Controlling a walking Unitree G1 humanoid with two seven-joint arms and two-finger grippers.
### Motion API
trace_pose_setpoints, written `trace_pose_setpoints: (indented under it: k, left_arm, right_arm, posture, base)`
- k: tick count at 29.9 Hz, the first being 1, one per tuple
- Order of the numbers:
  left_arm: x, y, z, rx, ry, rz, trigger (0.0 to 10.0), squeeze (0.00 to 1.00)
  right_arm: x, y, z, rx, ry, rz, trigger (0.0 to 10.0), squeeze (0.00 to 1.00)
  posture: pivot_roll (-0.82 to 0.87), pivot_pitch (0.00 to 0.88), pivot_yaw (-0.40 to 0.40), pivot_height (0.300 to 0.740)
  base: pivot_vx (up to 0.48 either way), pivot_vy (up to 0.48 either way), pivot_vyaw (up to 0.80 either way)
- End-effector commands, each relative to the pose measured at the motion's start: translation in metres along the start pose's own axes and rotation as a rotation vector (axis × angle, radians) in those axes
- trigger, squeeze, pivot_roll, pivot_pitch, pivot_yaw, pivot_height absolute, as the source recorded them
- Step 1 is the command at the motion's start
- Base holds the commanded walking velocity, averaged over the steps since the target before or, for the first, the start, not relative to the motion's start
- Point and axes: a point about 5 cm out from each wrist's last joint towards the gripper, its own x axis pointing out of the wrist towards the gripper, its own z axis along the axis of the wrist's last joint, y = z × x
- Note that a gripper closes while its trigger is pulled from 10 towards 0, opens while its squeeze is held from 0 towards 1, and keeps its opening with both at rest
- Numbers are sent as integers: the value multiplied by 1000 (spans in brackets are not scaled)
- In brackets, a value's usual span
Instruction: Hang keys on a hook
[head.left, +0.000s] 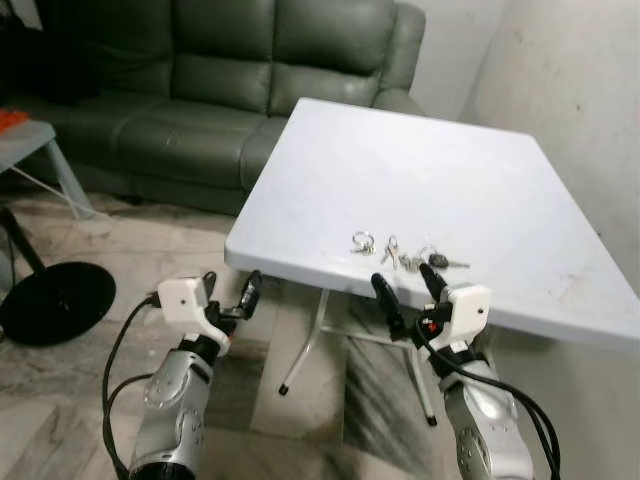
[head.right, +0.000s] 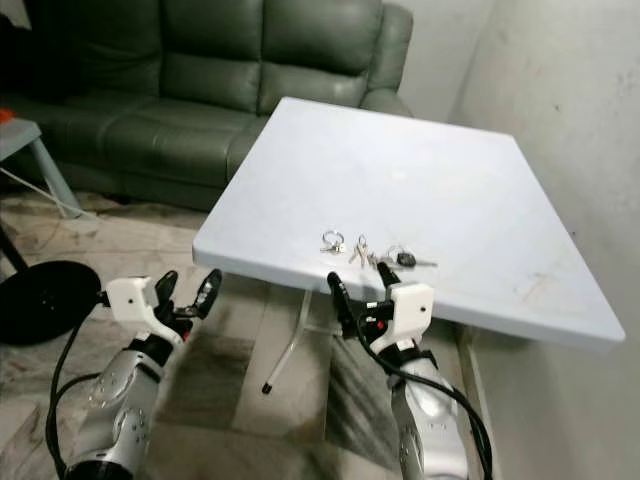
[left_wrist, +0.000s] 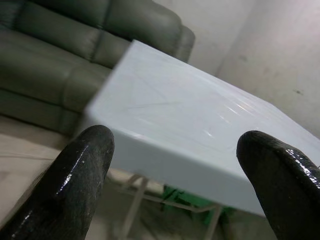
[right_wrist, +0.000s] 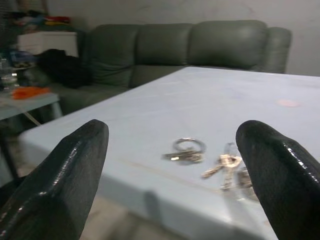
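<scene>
**Keys on worktop, right claw lined up for pick**

Keys (head.left: 405, 252) lie flat near the front edge of the white worktop (head.left: 480, 180), in a loose row: a ring bunch (head.left: 362, 242) at the robot's left, silver keys in the middle, a black-headed key (head.left: 440, 261) at the right. Whether all of them are joined is too small to tell. No hook can be made out.

Right claw (head.left: 408, 290) sits just in front of and slightly above the worktop edge, fingers spread wide, empty. In the right wrist view the keys lie between the two fingers (right_wrist: 65, 180). Left claw (head.left: 232, 292) hovers off the worktop's front left corner, also wide open and empty.

Judgement: step in hand is the reach and grasp; task barely begun.

Notes for a clean pick:
- Keep the right claw above the worktop edge while advancing, or the fingers may strike the rim.
- Flat, thin metal on a smooth top will likely slide; closing on a ring or the black key head looks to offer more to grip.
- Close slowly, then lift straight up.

Green sofa (head.left: 220, 90) stands behind the worktop.
</scene>
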Motion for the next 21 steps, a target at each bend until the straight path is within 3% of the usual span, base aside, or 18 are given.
trace_pose_setpoints:
  k: [1, 12, 21]
  left_arm:
    - [6, -13, -2, -8, 5, -39, 10000, 0]
    - [5, -15, -3, -13, 5, -44, 10000, 0]
    - [7, -21, -7, 36, 40, -61, 10000, 0]
  right_arm:
    - [-3, -12, 4, -22, -4, -30, 10000, 0]
    - [-4, -11, 4, -22, -2, -27, 10000, 0]
    - [-4, -12, 2, -22, 10, -29, 10000, 0]
  posture:
    - [39, 0, -90, 740]
    - [37, 0, -93, 740]
    - [40, 0, -93, 740]
  base:
    - [446, 0, 0]
    - [460, 0, 0]
    - [0, 0, 0]
